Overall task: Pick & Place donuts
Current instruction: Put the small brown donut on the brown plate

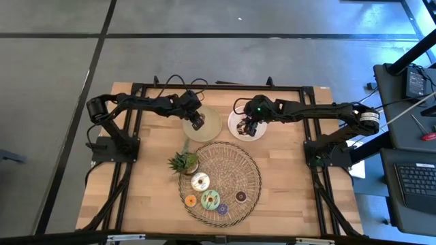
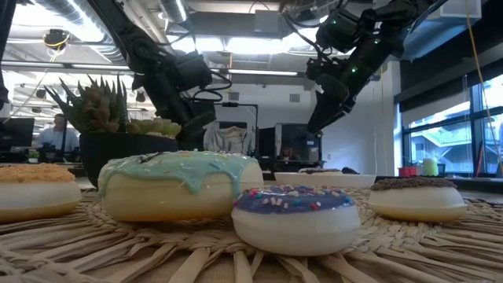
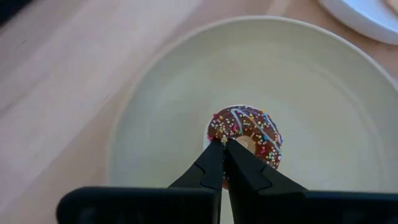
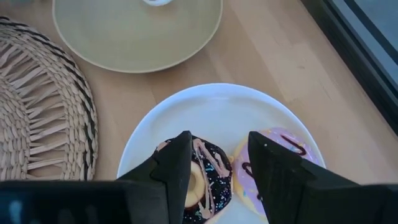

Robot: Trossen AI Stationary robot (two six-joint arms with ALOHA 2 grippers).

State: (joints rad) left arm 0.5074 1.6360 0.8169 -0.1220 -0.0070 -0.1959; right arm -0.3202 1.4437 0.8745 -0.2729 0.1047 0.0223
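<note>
My left gripper (image 3: 222, 148) is shut on a brown sprinkled donut (image 3: 249, 132) over the pale green plate (image 3: 161, 106), which also shows in the high view (image 1: 208, 126). My right gripper (image 4: 219, 163) is open above the white plate (image 4: 211, 109). Its fingers stand on either side of a dark donut with pink drizzle (image 4: 208, 177), and a pink donut (image 4: 287, 144) lies beside that one. Several more donuts rest flat on the woven mat (image 1: 228, 163): white (image 1: 199, 181), orange (image 1: 191, 201), green (image 1: 210, 199), purple (image 1: 222, 209), brown (image 1: 240, 197). My left gripper pinches the brown donut by its rim (image 3: 217, 134), between the two fingertips, coming from above. The donut is tilted, with its iced face turned toward the wrist camera. Whether its lower edge rests on the pale green plate, I cannot tell.
A small spiky potted plant (image 1: 184, 162) stands at the mat's far left edge, between the mat and the green plate. Both plates sit side by side at the table's far middle. Bare wood (image 1: 300, 197) lies left and right of the mat.
</note>
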